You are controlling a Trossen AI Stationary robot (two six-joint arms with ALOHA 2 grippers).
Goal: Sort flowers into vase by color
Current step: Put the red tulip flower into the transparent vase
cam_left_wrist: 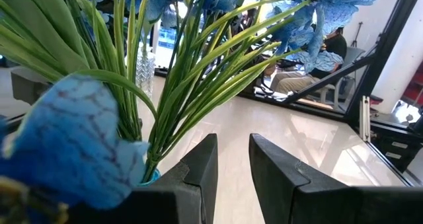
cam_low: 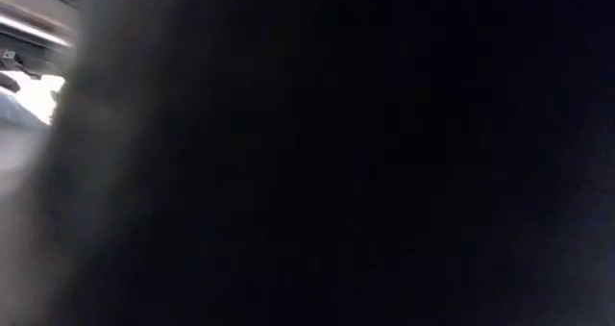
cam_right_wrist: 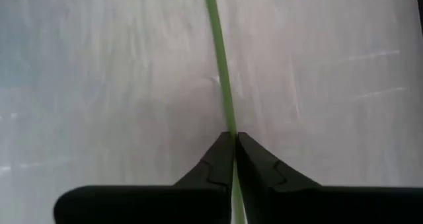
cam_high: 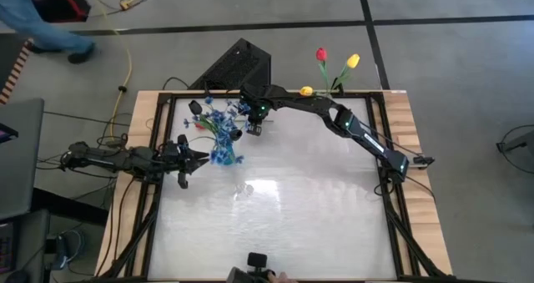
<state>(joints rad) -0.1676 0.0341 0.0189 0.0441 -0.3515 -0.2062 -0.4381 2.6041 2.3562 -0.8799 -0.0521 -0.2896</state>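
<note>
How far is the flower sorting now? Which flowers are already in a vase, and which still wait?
Done: blue flowers stand bunched in a vase beside the left hand, whose fingers are apart and empty. In hand: the right hand is shut on a thin green stem, near the blue bunch. Left: the red tulip and two yellow tulips at the table's far edge.

White table carries the blue-flower vase.
</note>
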